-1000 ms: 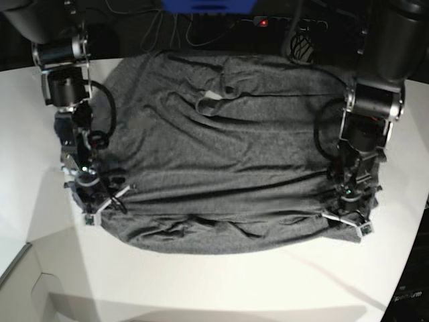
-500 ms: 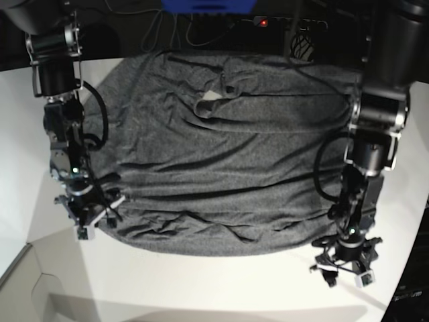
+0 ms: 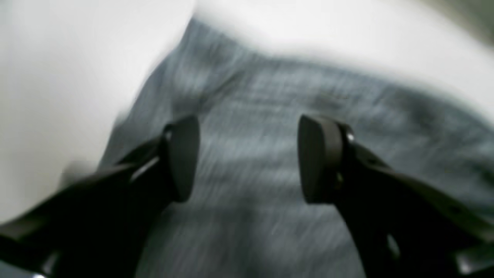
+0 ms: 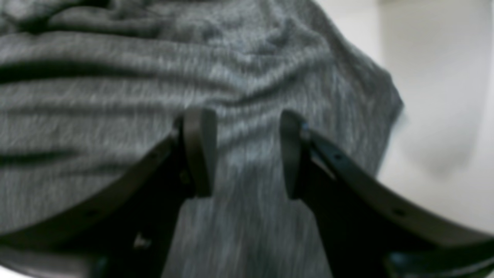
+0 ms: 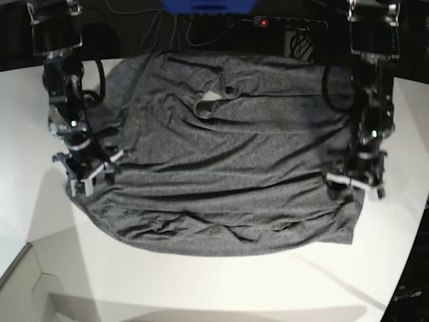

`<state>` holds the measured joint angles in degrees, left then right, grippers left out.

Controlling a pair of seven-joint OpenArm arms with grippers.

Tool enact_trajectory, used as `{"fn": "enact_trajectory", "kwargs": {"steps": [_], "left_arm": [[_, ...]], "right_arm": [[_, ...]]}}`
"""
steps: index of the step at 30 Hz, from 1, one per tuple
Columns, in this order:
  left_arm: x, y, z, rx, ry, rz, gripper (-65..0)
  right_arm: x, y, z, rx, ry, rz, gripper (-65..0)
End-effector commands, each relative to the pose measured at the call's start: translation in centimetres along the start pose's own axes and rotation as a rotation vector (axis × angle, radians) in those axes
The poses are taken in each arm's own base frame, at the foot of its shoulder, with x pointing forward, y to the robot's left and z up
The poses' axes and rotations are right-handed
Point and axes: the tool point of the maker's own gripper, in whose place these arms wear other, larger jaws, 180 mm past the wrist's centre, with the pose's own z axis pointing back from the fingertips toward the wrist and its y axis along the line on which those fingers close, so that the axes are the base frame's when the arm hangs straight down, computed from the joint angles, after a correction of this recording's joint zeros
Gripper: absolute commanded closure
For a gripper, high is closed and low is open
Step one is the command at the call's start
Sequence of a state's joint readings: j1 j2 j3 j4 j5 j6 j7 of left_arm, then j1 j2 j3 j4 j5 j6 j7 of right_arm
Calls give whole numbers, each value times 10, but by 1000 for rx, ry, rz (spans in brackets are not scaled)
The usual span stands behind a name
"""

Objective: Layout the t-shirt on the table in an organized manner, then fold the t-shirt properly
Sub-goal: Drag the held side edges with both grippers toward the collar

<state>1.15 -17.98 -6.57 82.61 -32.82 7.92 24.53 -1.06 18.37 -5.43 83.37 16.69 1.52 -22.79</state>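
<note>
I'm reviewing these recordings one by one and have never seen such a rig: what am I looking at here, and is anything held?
A two-armed robot is working over a white table. The wide picture looks down from above; the two close-ups come from cameras on each wrist, looking past that arm's tool. A dark grey t-shirt lies spread out but wrinkled. The left tool and the right tool hang over opposite side edges of the shirt. Both are open, with cloth showing between the pads; neither holds anything.
</note>
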Motion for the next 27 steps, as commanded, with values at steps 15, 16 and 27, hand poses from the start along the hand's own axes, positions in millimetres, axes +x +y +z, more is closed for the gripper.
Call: {"fn": "enact_trajectory", "kwargs": {"steps": [15, 16, 27], "left_arm": [[-18, 45, -42, 129, 88, 51, -392], [-15, 46, -46, 135, 88, 57, -393], [28, 30, -67, 114, 31, 87, -392]], "right_arm": [[-28, -20, -20, -46, 75, -29, -275], [-29, -24, -25, -56, 84, -35, -275], [14, -57, -51, -116, 46, -46, -275]]}}
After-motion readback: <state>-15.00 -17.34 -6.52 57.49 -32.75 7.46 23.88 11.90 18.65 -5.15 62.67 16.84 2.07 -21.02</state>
